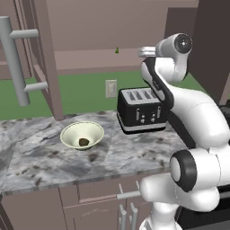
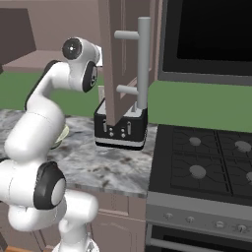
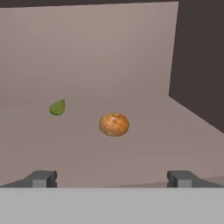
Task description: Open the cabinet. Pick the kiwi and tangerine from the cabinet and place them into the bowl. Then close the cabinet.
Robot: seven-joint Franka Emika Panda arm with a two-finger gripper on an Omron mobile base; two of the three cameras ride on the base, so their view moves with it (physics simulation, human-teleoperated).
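A: Where is the tangerine (image 3: 114, 124)?

B: On the cabinet shelf (image 3: 131, 153), ahead of the gripper (image 3: 111, 178) and between its two tips. It is round, so it has no long axis to speak of; a faint dimple faces up.

A: Anything beside it?

B: A small green thing (image 3: 57, 107) to its left in the hand view, apart from it, its pointed end up. What it is I cannot tell.

A: The gripper?

B: Spread wide, nothing between the fingers (image 3: 41, 178); it is short of the tangerine.

A: The kiwi (image 1: 83, 142)?

B: A dark oval lying in the bowl (image 1: 72, 134) on the counter (image 1: 40, 157); too small to read which way it points.

A: And the doors?

B: Both are swung open. The left door (image 1: 47, 58) is cut off at the top. The right door (image 2: 115, 59) hides part of the toaster (image 2: 123, 130) in the right base view.
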